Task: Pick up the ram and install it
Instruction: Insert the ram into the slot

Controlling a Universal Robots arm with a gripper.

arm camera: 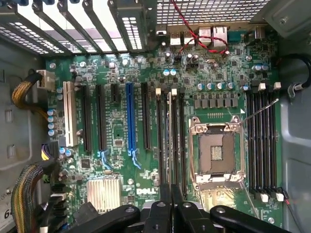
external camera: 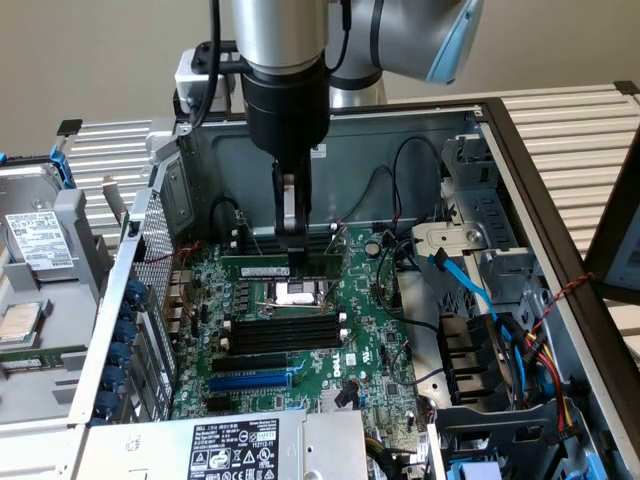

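Note:
The ram (external camera: 262, 267) is a long green stick with a white label, hanging level above the motherboard inside the open computer case. My gripper (external camera: 297, 258) reaches straight down from above and is shut on the ram near its middle. In the wrist view the ram (arm camera: 168, 136) appears edge-on as a thin pale line running out from my gripper (arm camera: 170, 206). It lies along the black memory slots (arm camera: 173, 141) between the processor socket (arm camera: 216, 150) and the blue expansion slot (arm camera: 129, 121). I cannot tell whether it touches a slot.
A second bank of black memory slots (arm camera: 262, 145) lies beyond the socket. Blue and black cables (external camera: 470, 295) and drive bays crowd the case at the exterior view's right. A metal rear wall (external camera: 400, 170) stands behind, and a power supply (external camera: 235, 445) sits in front.

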